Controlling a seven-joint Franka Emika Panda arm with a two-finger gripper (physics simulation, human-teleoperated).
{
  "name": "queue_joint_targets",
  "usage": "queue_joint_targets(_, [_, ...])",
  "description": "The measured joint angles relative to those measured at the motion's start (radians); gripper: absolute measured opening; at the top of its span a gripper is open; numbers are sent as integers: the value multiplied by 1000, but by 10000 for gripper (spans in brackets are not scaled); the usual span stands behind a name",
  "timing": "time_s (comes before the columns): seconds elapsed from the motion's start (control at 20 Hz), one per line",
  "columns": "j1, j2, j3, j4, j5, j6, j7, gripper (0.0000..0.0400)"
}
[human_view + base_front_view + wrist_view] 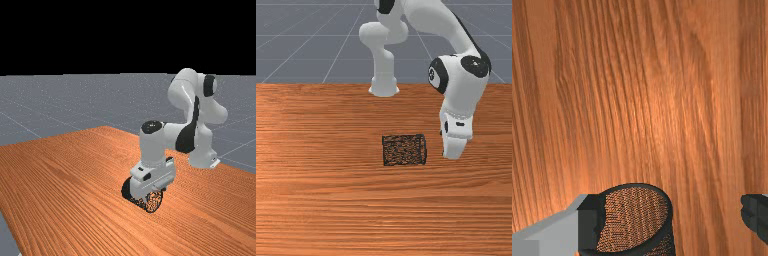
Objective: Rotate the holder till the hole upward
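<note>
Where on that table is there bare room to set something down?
In the front view, the wooden table is bare left of the black mesh holder and between it and the picture's bottom edge. It's crowded at the holder's right end, beside the pincer.

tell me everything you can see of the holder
The holder is a black, see-through mesh cylinder, perhaps metal, with a dark rim at one end. It lies on its side on the table, to the front view's left of the open claw. In the wrist view, one finger overlaps the rim; whether they touch, I can't tell.
</note>
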State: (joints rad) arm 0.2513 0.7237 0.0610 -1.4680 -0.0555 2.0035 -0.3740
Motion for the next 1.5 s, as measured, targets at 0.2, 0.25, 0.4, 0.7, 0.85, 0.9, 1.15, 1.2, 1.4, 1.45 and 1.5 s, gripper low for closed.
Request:
queue_joint_targets(0.2, [-8,51,8,85,15,-27,-21,400])
queue_joint_targets(0.25, [7,95,-6,166,-5,-72,-9,400])
queue_joint_targets(0.4, [49,251,-47,418,-61,-198,21,400])
queue_joint_targets(0.7, [110,370,-91,557,-119,-269,79,400])
queue_joint_targets(0.85, [239,314,-245,368,-294,40,360,400])
queue_joint_targets(0.9, [252,301,-258,337,-304,73,386,400])
queue_joint_targets(1.15, [186,445,-129,685,-167,-310,160,400])
queue_joint_targets(1.2, [187,445,-129,685,-167,-310,160,400])
queue_joint_targets(1.4, [212,435,-153,665,-197,-333,185,400])
queue_joint_targets(1.45, [208,394,-142,590,-188,-288,188,400])
queue_joint_targets(1.5, [212,371,-142,546,-191,-271,196,400])
